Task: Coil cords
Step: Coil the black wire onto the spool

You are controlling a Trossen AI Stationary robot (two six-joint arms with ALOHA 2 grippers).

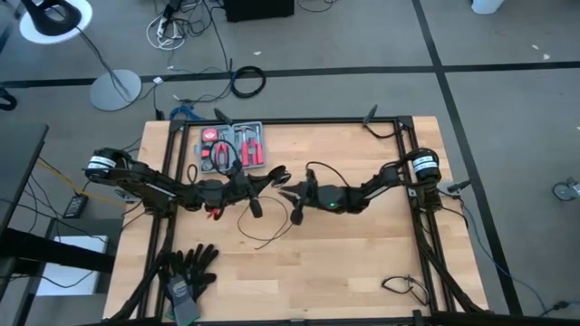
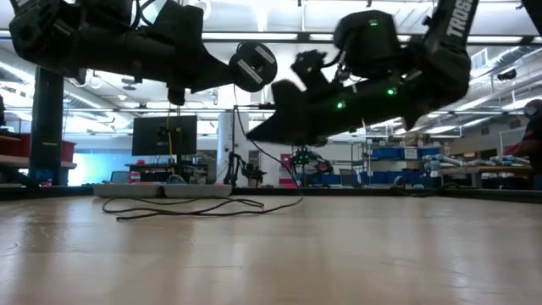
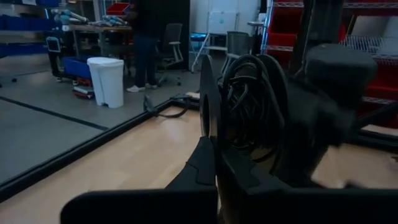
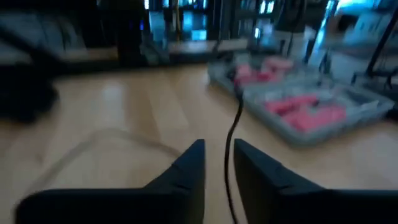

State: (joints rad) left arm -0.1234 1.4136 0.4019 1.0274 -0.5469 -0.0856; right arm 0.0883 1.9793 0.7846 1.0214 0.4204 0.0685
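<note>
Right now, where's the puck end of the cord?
The puck hangs above the table centre in the left gripper, facing the right gripper, near the grey tool case.

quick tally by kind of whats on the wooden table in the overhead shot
Thin black cord with round puck-like disc: 1
Open grey tool case with red-handled tools: 1
Black work gloves: 2
Small black cable bundle near the front right corner: 1
Total: 5

Right claw [image 4: 216,163] slightly parted, cord [image 4: 233,127] between fingers; toolbox [image 4: 298,109] beyond.
</note>
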